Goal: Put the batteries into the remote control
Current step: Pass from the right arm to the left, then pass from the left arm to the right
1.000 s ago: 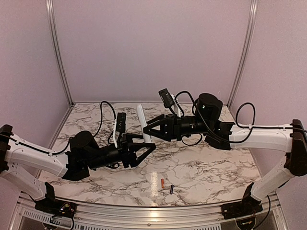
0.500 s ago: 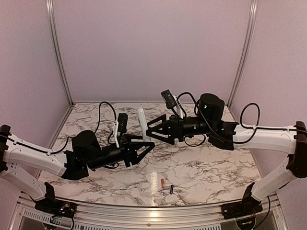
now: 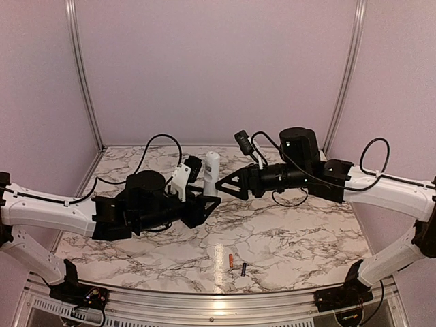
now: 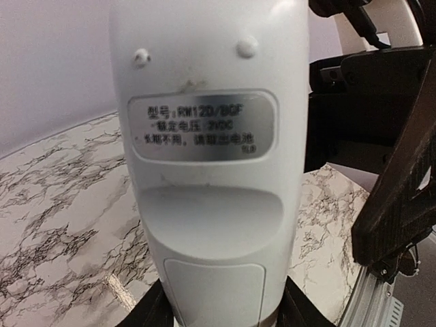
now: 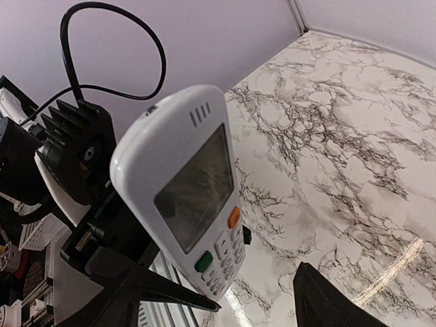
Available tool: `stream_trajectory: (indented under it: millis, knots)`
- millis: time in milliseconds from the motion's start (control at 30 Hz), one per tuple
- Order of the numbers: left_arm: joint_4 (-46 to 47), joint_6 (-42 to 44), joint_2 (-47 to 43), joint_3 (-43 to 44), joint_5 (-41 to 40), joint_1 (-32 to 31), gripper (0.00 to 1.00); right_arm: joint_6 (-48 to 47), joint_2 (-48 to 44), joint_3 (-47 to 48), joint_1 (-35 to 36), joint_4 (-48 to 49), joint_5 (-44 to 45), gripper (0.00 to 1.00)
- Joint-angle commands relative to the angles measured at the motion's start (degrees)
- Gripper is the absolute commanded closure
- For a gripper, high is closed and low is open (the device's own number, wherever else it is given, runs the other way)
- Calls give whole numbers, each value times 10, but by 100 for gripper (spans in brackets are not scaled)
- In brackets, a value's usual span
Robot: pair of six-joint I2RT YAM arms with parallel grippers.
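The white remote control (image 3: 211, 172) stands nearly upright above the table, with my left gripper (image 3: 204, 202) shut on its lower end. In the left wrist view its back (image 4: 208, 136) fills the frame, label and cover panel facing the camera, between my left gripper (image 4: 221, 319) jaws. Its screen and buttons (image 5: 194, 194) face the right wrist camera. My right gripper (image 3: 225, 184) stands open just right of it; in its own view (image 5: 255, 306) the jaws hold nothing. The two batteries, orange (image 3: 231, 260) and black (image 3: 243, 268), lie near the front edge.
A thin pale strip (image 3: 218, 257) lies just left of the batteries. The marble table (image 3: 300, 238) is walled by lilac panels at the back and both sides. A metal rail (image 3: 204, 306) runs along the front edge.
My right gripper opened and let go of the remote control. My left gripper closed on its lower end, and the left arm sank and turned, standing the remote upright.
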Motion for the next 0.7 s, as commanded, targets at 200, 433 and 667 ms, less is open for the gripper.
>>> stream_trajectory:
  millis: [200, 433, 667]
  knots:
    - [-142, 12, 76, 89, -35, -5, 60, 6, 18, 37, 10, -80, 98, 30]
    - [-158, 7, 100, 114, -31, -13, 61, 8, 39, 50, 10, -85, 122, 39]
    - [-166, 2, 116, 129, -29, -20, 61, 10, 48, 48, 9, -69, 131, 52]
